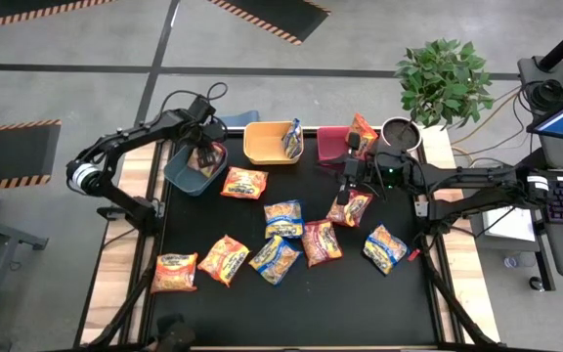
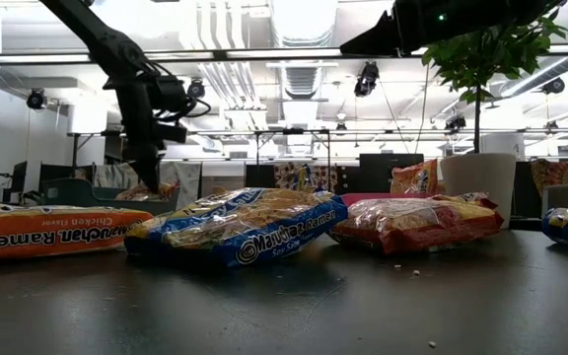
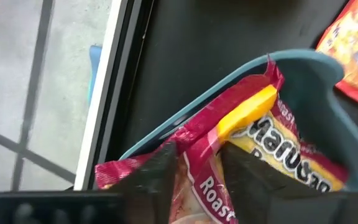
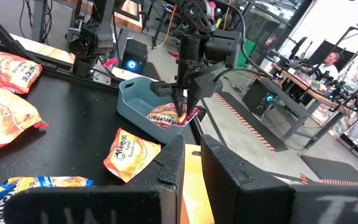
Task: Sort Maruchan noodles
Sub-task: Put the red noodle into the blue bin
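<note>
A black table top (image 1: 291,293) is set in an open workshop with a grey floor and hazard-striped mats.

The left gripper (image 3: 194,163) is positioned over the blue bin (image 3: 316,87) at the table's far left. Its fingers are closed part-way around the upper edge of a red-trimmed packet (image 3: 253,134); whether the edge is pinched or being let go cannot be told. The packet stands in the bin, its long axis running away from the fingertips down toward the bin's floor. "Maruchan" and a word beginning "Roast" are legible on it.

The right gripper (image 4: 188,163) is empty, held over the table in front of the red bin (image 1: 332,147).

The remaining packets (image 1: 283,219) lie flat, spread across the table. In the low view, "Maruchan Ramen" is read on a blue-trimmed packet (image 2: 240,229), and "Ramen" and "Chicken Flavor", upside down, on an orange one (image 2: 47,229).
</note>
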{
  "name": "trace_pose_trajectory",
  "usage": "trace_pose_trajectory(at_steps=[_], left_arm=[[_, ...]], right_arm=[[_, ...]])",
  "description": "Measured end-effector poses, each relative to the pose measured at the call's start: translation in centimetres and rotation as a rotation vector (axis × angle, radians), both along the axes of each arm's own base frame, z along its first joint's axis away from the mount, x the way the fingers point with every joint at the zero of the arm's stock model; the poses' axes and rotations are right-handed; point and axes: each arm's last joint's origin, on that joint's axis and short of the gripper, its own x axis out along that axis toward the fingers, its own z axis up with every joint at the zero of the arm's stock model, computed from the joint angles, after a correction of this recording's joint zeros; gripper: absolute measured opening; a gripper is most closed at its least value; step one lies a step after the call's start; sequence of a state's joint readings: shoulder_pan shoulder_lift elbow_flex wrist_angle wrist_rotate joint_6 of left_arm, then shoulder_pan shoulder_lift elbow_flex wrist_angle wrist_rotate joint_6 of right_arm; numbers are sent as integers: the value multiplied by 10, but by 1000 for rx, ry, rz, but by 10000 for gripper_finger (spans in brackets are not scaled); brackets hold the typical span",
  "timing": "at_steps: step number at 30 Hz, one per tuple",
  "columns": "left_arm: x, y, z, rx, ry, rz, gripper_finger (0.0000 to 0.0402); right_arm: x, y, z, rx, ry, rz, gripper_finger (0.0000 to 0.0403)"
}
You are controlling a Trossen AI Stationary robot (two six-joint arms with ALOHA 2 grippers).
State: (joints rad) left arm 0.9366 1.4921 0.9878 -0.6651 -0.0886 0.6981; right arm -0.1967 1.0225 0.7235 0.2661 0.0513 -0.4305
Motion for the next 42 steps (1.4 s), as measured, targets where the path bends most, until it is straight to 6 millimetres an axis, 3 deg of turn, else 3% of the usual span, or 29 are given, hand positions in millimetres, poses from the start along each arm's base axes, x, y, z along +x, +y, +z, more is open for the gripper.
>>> trace_pose_trajectory(at_steps=[5,14,24,31,42], left_arm=[[-1,0,1,13,24,-10,10],[-9,-13,31,121,-42,-9,1],[-21,-35,69,165,-261,17,0],[-20,-39,71,78,-385,68,0],[-15,-33,59,8,-370,132,0]], right_arm=[[0,0,0,0,0,0,43],[0,0,0,0,0,0,43],[0,0,0,0,0,0,43],[0,0,0,3,-1,-1,43],[0,0,0,3,-1,-1,43]])
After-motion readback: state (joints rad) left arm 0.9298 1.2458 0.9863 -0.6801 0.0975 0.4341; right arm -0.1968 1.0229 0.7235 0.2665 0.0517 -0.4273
